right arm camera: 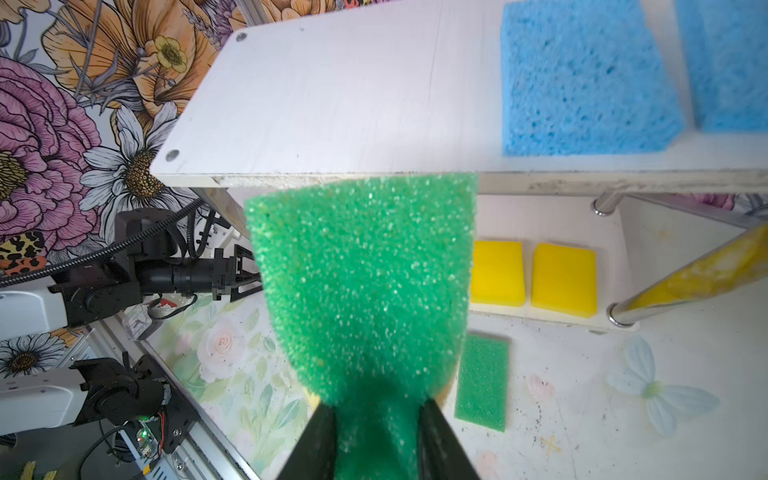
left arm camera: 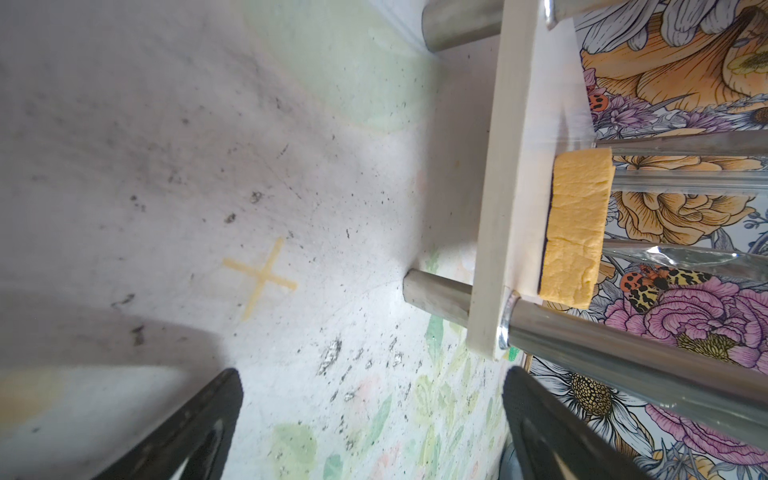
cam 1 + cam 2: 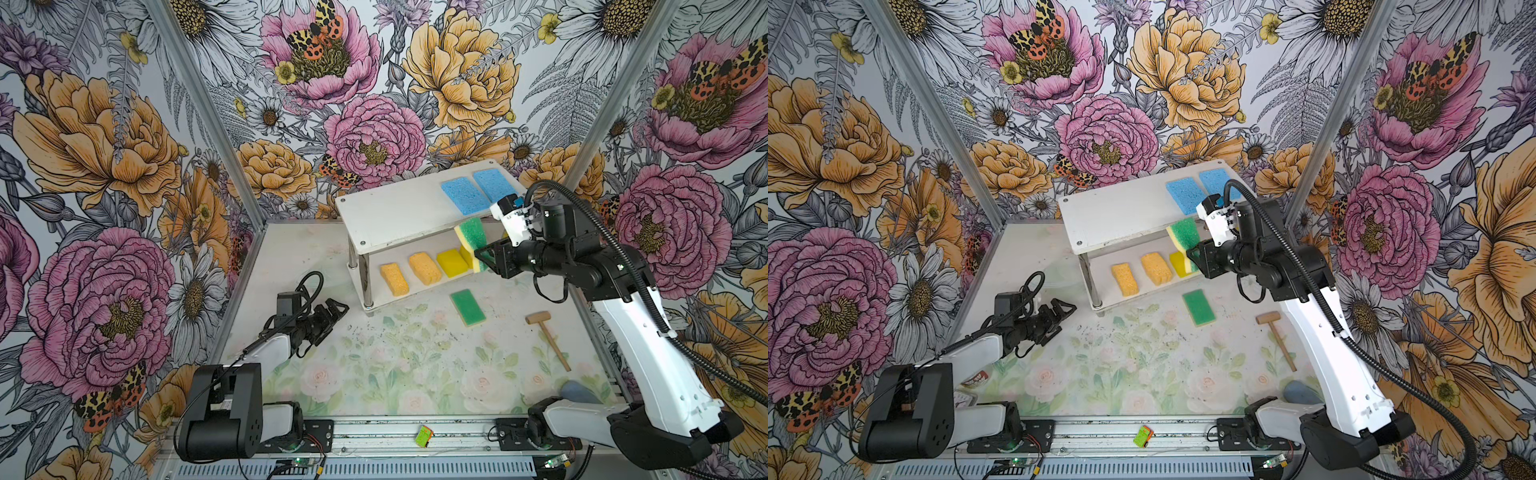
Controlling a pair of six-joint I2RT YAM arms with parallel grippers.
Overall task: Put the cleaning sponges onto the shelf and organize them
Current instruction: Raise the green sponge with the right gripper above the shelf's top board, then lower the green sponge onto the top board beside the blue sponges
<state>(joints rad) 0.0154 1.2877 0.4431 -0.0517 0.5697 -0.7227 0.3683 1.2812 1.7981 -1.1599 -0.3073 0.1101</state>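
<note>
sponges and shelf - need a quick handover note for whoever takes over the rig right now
Right end effector: shut on a green-topped sponge, raised at the front edge of the shelf top board.
Left end effector: open, empty, over the table.
Done: two blue sponges on the top board; two orange-yellow sponges and two yellow sponges on the lower board.
To do: set down the held sponge, then fetch the second green-topped sponge from the table in front of the shelf.
</note>
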